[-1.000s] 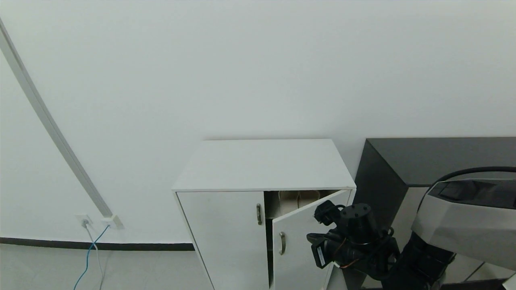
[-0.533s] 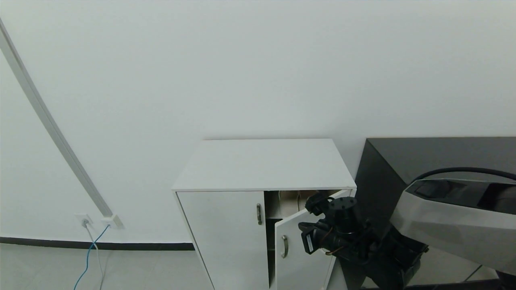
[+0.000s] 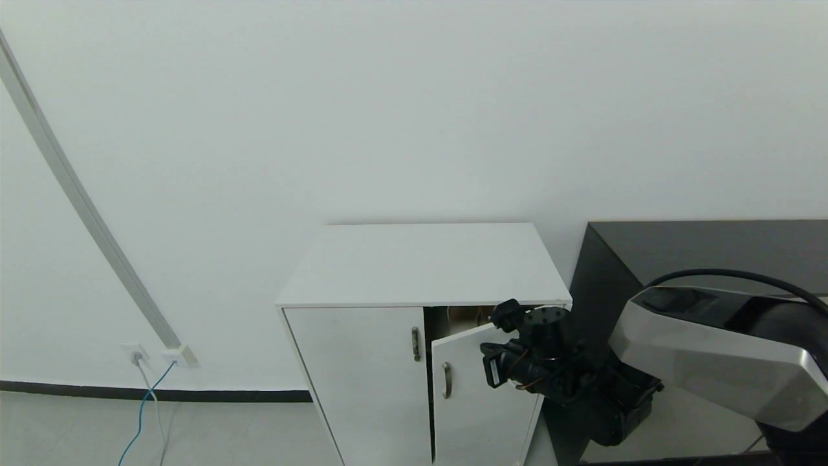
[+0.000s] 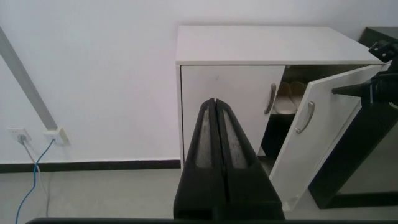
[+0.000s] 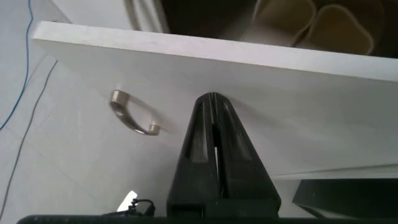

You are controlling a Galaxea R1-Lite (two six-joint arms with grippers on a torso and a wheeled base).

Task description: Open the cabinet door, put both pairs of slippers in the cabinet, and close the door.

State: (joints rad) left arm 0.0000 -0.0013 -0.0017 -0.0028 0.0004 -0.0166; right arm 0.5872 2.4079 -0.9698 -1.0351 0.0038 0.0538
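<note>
One white cabinet [image 3: 424,265] stands against the wall, with one dark table [image 3: 705,249] just beside it. Of the cabinet's two doors, the left door [image 3: 356,382] is shut and the right door [image 3: 482,401] is ajar. The right gripper [image 5: 213,99], jaws together, rests its tip against the ajar door's outer face. The left gripper [image 4: 215,109], jaws together, hangs in front of the cabinet, apart from it. Two beige slippers [image 5: 339,28] lie inside the cabinet. Two metal handles [image 3: 415,343], one per door.

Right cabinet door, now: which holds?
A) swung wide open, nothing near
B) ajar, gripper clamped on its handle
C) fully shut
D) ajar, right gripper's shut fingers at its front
D: the right cabinet door stands ajar, slippers showing behind it; the right gripper, shut, meets its front, off the handle.
</note>
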